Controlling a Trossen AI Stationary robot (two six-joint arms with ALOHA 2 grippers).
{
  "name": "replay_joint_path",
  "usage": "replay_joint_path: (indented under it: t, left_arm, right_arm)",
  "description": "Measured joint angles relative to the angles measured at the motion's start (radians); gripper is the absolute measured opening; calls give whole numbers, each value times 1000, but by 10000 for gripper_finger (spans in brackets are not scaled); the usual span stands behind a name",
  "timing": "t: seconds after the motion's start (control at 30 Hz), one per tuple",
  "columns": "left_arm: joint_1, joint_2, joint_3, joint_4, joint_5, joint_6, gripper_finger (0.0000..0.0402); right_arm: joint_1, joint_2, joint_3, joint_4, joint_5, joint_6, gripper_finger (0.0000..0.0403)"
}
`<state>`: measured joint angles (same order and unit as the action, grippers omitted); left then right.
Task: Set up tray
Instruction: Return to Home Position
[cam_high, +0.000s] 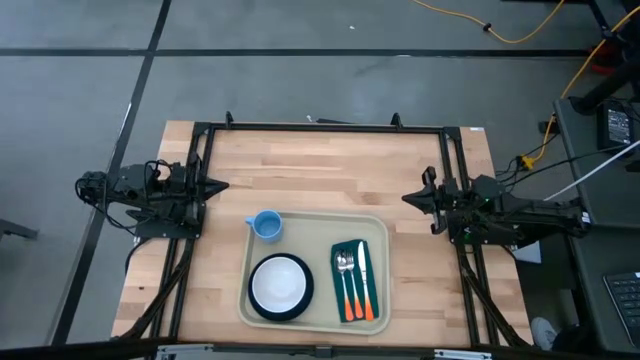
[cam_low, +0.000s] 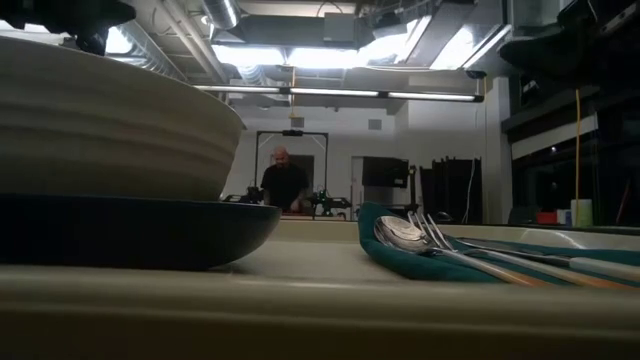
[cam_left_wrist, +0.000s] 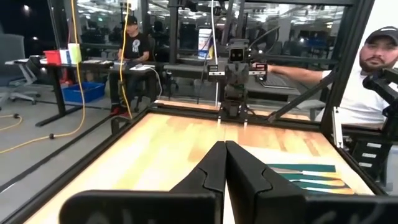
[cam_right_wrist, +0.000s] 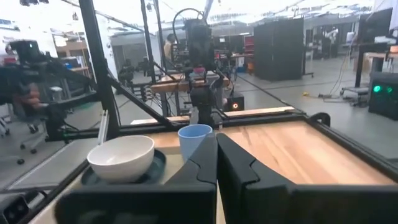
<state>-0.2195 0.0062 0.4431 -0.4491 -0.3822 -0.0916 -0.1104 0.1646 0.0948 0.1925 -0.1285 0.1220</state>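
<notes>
Clenched and empty, your left claw (cam_high: 215, 185) had its two dark, wedge-shaped fingers pressed flat together along their length, as its wrist view (cam_left_wrist: 224, 144) showed. Its arm was folded low at the left edge of the pale, plank-grained wooden table (cam_high: 320, 170), with the claw pointing level across the top. Your right claw (cam_high: 408, 199) mirrored it from the right edge, with the fingers likewise closed on nothing (cam_right_wrist: 216, 135) and the arm tucked back outside the black frame.

Between the two arms, toward the near edge of the table, lay the large cream rectangular plastic tray (cam_high: 310, 235) with rounded corners and a raised rim. On it:
- a small light-blue cylindrical cup (cam_high: 266, 225), upright at the far left corner;
- a ridged white round bowl (cam_high: 281, 283) seated on a dark, shallow round plate (cam_low: 130, 235);
- a dark green rectangular cloth napkin (cam_low: 372, 225) on the right side, carrying three orange-handled metal utensils (cam_high: 355, 285) side by side.

Neither claw touched the tray.
</notes>
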Motion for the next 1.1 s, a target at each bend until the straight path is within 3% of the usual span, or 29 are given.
replay_joint_path:
  t: [0.27,0.4,0.63,0.77,1.1]
  left_arm:
    - [0,-1,-20,-7,0,-15,3]
    - [0,-5,-111,53,20,-72,1]
    - [0,-5,-291,301,4,-44,1]
    - [0,-5,-351,326,11,-92,2]
    - [0,-6,-377,349,-16,-10,1]
  right_arm:
    - [0,0,-3,-2,3,-75,2]
    - [0,1,-3,-40,3,-73,2]
    - [0,1,-6,-64,3,-95,2]
    - [0,1,-81,5,4,-83,2]
    - [0,3,-88,-16,-20,-75,4]
